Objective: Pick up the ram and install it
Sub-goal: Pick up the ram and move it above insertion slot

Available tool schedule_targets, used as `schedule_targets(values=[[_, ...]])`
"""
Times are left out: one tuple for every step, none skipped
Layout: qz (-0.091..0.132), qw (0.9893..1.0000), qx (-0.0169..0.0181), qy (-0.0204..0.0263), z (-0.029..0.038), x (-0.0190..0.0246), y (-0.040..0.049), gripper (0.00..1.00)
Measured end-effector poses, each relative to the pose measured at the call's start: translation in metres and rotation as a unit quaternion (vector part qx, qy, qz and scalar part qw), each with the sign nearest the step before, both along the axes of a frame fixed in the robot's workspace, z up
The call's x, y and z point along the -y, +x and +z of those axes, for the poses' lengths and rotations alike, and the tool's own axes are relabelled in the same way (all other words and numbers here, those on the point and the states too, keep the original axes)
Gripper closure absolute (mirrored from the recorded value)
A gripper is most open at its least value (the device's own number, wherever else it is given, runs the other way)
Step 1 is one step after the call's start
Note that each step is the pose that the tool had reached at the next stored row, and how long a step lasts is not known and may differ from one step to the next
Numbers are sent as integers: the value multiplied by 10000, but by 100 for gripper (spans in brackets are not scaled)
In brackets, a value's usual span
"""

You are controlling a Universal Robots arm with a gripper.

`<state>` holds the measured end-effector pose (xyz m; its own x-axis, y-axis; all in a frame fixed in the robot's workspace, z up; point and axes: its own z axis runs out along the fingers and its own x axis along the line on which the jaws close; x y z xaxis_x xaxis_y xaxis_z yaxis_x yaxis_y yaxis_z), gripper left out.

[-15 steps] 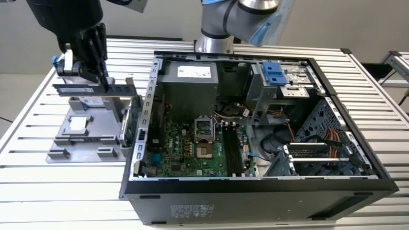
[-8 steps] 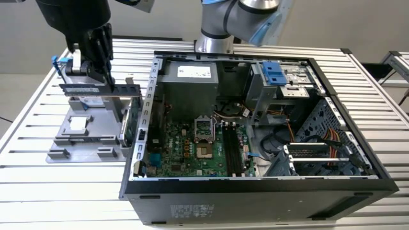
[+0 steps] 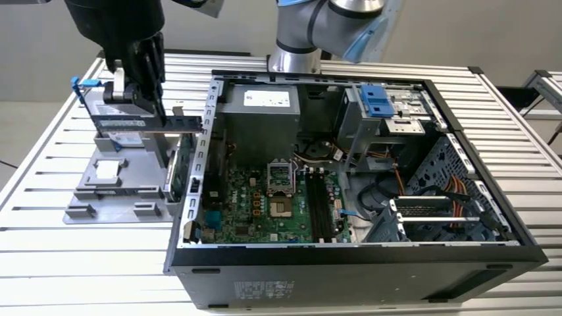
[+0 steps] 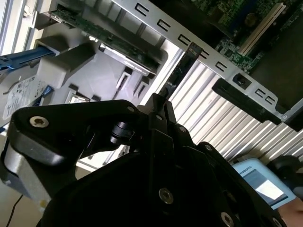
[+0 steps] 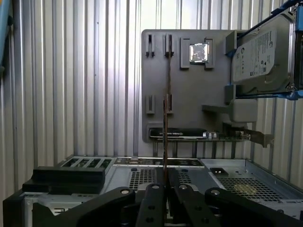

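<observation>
The ram [image 5: 165, 142] is a thin stick seen edge-on, and my gripper [image 5: 165, 187] is shut on it. In the second wrist view the ram [image 4: 182, 66] juts out dark from between the fingertips [image 4: 158, 106], toward the case's metal edge. In the exterior view my gripper [image 3: 145, 99] hangs over the grey fixture [image 3: 114, 191] on the exterior view's left, beside the open computer case [image 3: 351, 270]. The black memory slots [image 3: 318, 210] lie on the motherboard inside the case, apart from the gripper.
A silver hard drive [image 5: 260, 56] in a blue frame stands upright on the fixture [image 5: 189, 85], with a green expansion card [image 5: 189, 134] and a small square chip [image 5: 198, 52] nearby. The case's perforated wall [image 4: 199, 52] lies close to the held stick. The slatted metal table [image 3: 52, 263] surrounds everything.
</observation>
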<state>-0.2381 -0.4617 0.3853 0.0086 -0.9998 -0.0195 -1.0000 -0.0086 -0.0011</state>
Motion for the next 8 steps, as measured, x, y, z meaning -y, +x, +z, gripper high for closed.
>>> schedule_targets(values=[[0, 10000, 0, 0, 0, -1, 17, 100], [0, 10000, 0, 0, 0, -1, 36, 100], [0, 10000, 0, 0, 0, -2, 53, 100], [0, 10000, 0, 0, 0, -2, 70, 100], [0, 10000, 0, 0, 0, -3, 89, 100], [1, 10000, 0, 0, 0, -3, 110, 100], [1, 10000, 0, 0, 0, -4, 129, 100], [1, 10000, 0, 0, 0, -5, 150, 100]])
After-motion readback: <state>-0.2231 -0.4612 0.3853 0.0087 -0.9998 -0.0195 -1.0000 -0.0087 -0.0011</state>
